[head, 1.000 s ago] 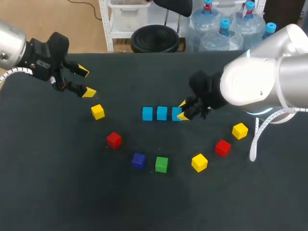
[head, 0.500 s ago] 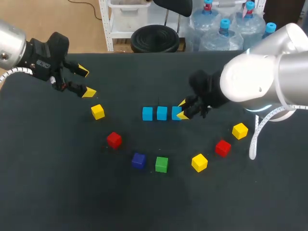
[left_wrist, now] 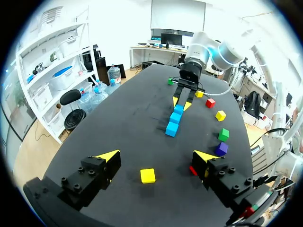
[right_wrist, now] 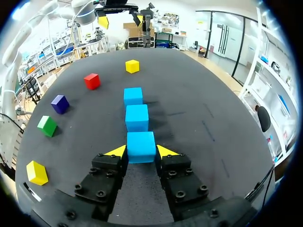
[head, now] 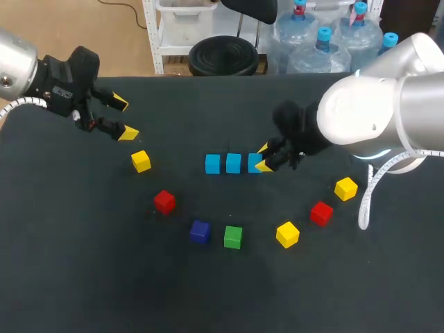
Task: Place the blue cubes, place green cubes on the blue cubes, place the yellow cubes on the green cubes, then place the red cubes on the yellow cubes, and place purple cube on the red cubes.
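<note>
row of three blue cubes lies mid-table, long axis running left to right (small gaps between cubes). right gripper is clenched on the right-end blue cube. left gripper, fingers spread, hangs at far left, near a yellow cube.

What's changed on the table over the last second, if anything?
Nothing visibly changed. The right gripper stays shut on the end blue cube of the row, the left gripper stays open and raised, and everything else lies as before.
</note>
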`<state>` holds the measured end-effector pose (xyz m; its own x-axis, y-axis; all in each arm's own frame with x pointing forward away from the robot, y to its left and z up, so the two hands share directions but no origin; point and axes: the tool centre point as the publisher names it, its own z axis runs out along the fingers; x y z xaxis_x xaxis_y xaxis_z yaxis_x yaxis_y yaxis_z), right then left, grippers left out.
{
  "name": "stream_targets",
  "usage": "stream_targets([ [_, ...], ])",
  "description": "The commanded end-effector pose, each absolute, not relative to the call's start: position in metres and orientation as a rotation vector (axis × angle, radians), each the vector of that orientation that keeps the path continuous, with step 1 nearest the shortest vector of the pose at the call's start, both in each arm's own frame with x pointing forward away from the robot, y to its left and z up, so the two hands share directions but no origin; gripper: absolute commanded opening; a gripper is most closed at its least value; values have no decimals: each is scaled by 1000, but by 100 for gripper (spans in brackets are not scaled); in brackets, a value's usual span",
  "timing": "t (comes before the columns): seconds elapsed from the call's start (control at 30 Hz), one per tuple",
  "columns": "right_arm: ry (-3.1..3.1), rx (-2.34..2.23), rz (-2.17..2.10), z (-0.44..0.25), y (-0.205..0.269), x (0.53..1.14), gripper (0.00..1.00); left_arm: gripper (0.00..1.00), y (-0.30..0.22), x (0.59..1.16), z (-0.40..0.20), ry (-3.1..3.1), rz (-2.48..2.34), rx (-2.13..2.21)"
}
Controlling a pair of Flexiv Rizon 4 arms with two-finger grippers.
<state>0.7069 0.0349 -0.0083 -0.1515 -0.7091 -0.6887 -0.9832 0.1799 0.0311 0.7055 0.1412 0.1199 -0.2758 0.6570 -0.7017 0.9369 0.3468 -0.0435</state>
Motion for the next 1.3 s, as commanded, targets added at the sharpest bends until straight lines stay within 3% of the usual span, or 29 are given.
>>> stream_targets([
  [0.03,1923,-1588,673,-9,35,708,1,100,142,704,119,2020,-620,1383],
  [0.63,1918,-1594,678,-10,38,706,4,100,142,704,119,2020,-620,1383],
  [0.93,1921,-1592,677,-10,37,707,16,100,142,704,119,2020,-620,1383],
  [1.17,1926,-1589,678,-11,36,707,42,100,142,704,119,2020,-620,1383],
  [1.3,1927,-1588,681,-12,36,707,44,100,142,704,119,2020,-620,1383],
])
